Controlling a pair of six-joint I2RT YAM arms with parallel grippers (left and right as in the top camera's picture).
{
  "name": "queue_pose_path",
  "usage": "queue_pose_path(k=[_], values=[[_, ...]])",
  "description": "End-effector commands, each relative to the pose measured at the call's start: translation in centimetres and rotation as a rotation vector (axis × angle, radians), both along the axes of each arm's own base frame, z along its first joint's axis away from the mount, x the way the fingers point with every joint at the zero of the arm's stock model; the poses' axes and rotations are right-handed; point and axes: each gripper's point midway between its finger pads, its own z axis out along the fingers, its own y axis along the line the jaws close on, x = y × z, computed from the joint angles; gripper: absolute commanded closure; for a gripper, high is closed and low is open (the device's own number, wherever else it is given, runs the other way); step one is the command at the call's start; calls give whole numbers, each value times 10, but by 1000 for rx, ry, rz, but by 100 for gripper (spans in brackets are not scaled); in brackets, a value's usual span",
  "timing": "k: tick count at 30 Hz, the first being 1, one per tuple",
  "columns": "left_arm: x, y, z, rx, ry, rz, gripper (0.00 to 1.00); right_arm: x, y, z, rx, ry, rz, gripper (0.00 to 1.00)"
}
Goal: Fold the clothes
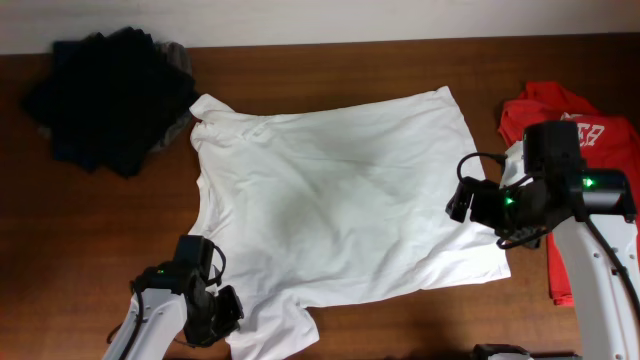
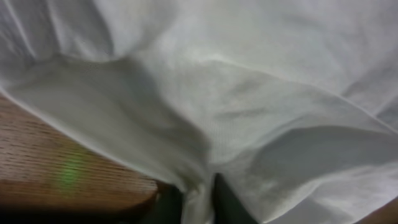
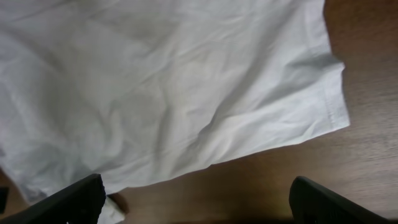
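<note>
The clothes, a white T-shirt (image 1: 330, 200), lie spread flat on the brown table (image 1: 350, 60), collar toward the left. My left gripper (image 1: 225, 315) sits at the lower left sleeve. In the left wrist view its two dark fingers (image 2: 233, 208) pinch a ridge of the white fabric (image 2: 249, 93), so the left gripper (image 2: 198, 205) is shut on it. My right gripper (image 1: 460, 205) hovers at the shirt's right hem. In the right wrist view this gripper (image 3: 205, 202) stands wide open over bare wood, just short of the hem (image 3: 155, 81), holding nothing.
A pile of black garments (image 1: 110, 95) lies at the back left corner. A red T-shirt (image 1: 545, 105) lies at the right edge, partly under the right arm. The near table edge runs close behind the left arm.
</note>
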Motion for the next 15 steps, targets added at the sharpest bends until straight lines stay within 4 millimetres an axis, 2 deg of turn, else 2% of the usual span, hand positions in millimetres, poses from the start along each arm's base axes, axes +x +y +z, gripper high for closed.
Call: queue_pose_path(k=[1, 8, 11, 15], values=[[-2, -1, -1, -6, 9, 2, 89, 0, -25, -13, -119, 60, -114, 2], [-2, -1, -1, -6, 9, 2, 89, -4, -35, -45, -144, 231, -281, 2], [-2, -1, -1, -6, 9, 2, 89, -19, -58, -53, -252, 264, -469, 2], [-2, -1, -1, -6, 10, 2, 89, -35, -78, -62, -267, 282, -532, 2]])
